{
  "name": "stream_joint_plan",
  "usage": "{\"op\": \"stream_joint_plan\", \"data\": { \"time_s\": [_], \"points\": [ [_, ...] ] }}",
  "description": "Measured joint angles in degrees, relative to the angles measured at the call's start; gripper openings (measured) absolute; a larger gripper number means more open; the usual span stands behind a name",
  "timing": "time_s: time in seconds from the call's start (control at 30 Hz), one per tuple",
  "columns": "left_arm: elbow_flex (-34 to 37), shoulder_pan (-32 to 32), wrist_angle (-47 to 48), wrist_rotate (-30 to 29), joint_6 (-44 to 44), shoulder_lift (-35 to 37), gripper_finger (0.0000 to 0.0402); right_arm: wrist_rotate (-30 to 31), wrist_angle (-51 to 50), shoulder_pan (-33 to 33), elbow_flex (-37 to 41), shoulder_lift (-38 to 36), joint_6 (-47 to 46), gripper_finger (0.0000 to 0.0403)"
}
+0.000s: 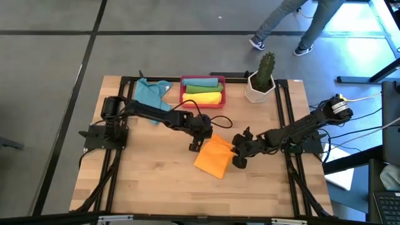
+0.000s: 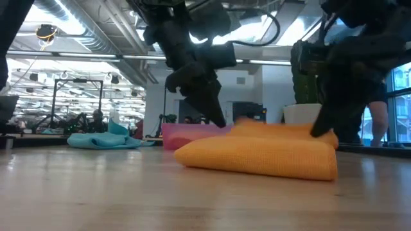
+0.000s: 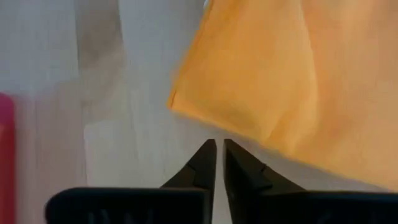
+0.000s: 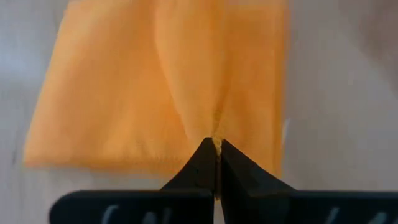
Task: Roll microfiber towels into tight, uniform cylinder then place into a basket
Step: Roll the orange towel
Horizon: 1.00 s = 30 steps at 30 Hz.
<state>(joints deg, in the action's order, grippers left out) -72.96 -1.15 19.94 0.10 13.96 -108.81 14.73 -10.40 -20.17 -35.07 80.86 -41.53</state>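
While pinched by right hand [image 4: 217,144], orange towel [image 4: 155,81]

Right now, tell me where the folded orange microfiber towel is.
In the high view, the folded orange microfiber towel lies mid-table between both grippers, in front of the red plastic basket; the right gripper pinches its edge.

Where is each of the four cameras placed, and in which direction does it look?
High view: above the table, looking down at a slant; shows both arms, the left hand and right hand at the orange towel, and the basket.
Low view: at table height, looking level across into the room; both arms come down from above.
Left wrist view: on the left arm, looking past its shut fingers at the towel's edge.
Right wrist view: on the right arm; its fingers pinch the towel.
Shared: all four views show the orange towel.
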Motion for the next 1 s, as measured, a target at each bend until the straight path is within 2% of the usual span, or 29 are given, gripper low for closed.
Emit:
{"op": "stream_joint_plan", "data": {
  "time_s": [0.33,0.5,0.6,0.77,0.9,1.0],
  "points": [
    [-0.3,0.1,-1.0,-4.1,0.1,-0.1,0.0096,0.4,-1.9,-0.5,-2.8,0.0,1.2,0.0026],
    [-0.3,0.8,-1.1,-4.3,0.1,-0.1,0.0106,5.1,-4.9,-0.4,-4.0,0.0,3.5,0.0040],
    [-0.3,1.3,-1.0,-4.3,0.1,-0.1,0.0105,5.9,-6.9,0.9,-4.1,0.0,3.9,0.0069],
    [-0.3,2.4,-0.1,-4.7,1.1,0.5,0.0108,5.9,-8.2,2.5,-4.6,0.0,3.9,0.0150],
    [-0.4,3.7,3.2,-7.7,2.1,4.5,0.0106,3.9,-15.9,3.5,-8.7,-1.3,2.9,0.0204],
    [-0.4,4.9,4.4,-7.9,0.6,9.0,0.0106,3.8,-19.4,2.7,-12.5,-2.5,3.9,0.0220]
  ]
}}
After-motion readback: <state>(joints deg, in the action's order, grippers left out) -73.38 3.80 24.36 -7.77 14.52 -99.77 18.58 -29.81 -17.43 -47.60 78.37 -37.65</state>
